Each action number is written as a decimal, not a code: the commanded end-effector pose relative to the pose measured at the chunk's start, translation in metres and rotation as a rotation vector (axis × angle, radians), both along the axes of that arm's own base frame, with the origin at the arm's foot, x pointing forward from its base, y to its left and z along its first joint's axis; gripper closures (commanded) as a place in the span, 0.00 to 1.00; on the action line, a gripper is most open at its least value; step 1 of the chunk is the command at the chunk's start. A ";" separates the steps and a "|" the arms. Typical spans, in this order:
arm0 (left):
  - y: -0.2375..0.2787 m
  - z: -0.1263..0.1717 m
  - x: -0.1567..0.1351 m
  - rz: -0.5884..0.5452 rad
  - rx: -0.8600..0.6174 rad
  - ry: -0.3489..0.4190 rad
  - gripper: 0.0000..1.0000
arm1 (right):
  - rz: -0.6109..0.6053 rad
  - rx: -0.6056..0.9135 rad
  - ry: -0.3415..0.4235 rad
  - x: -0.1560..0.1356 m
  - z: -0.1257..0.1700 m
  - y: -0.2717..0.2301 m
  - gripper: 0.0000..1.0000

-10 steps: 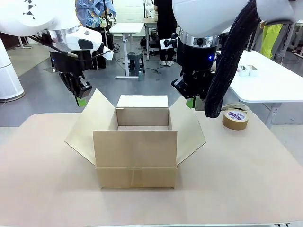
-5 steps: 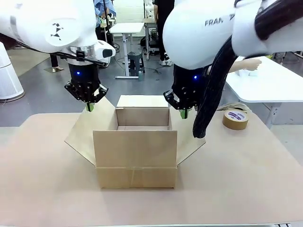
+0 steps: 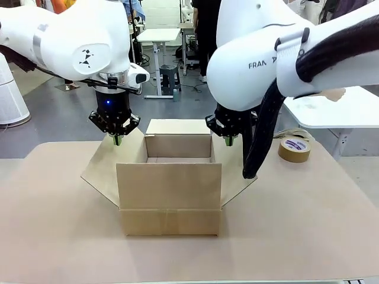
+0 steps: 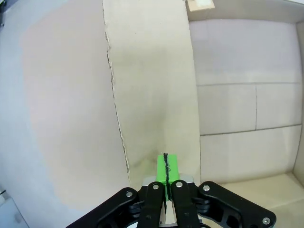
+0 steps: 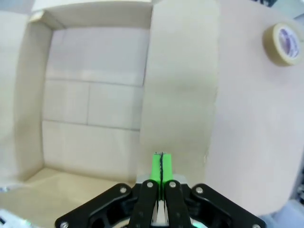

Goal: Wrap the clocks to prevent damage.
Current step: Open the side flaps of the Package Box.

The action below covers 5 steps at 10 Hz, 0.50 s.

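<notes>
Front: a plain brown cardboard box (image 3: 169,195) stands mid-worktop (image 3: 308,225) with its flaps spread; a tape roll (image 3: 294,149) lies far right. The left pincer (image 3: 116,141) and right pincer (image 3: 228,141) hang over its side flaps. Left wrist: green pads (image 4: 160,171) pressed together, beside the bare cardboard box floor. Right wrist: pads (image 5: 156,170) likewise closed on nothing

Roll of brown tape (image 3: 294,149) lay flat on the tan table (image 3: 53,236), far right side. It had purple print on its centre, too small to read. White table (image 3: 355,112) stood behind it. Further back were a small white desk (image 3: 157,34), a dark stool (image 3: 169,74) in front of it and a person in black (image 3: 200,29) beside it. White rounded object (image 3: 10,94) sat far left on the grey floor (image 3: 53,118).
</notes>
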<state>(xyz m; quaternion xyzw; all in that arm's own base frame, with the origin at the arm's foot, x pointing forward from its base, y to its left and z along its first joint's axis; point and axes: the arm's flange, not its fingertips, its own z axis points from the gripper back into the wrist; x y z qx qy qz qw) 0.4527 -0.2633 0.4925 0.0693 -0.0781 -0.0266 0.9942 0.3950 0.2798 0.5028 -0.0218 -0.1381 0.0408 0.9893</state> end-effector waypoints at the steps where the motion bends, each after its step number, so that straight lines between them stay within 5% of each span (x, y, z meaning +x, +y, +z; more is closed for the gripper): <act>1: 0.008 -0.010 0.013 0.042 0.019 -0.030 1.00 | -0.075 -0.025 -0.028 0.017 -0.027 -0.008 0.99; 5: 0.037 -0.037 0.027 0.118 0.017 -0.011 1.00 | -0.111 -0.018 0.011 0.031 -0.073 -0.025 0.99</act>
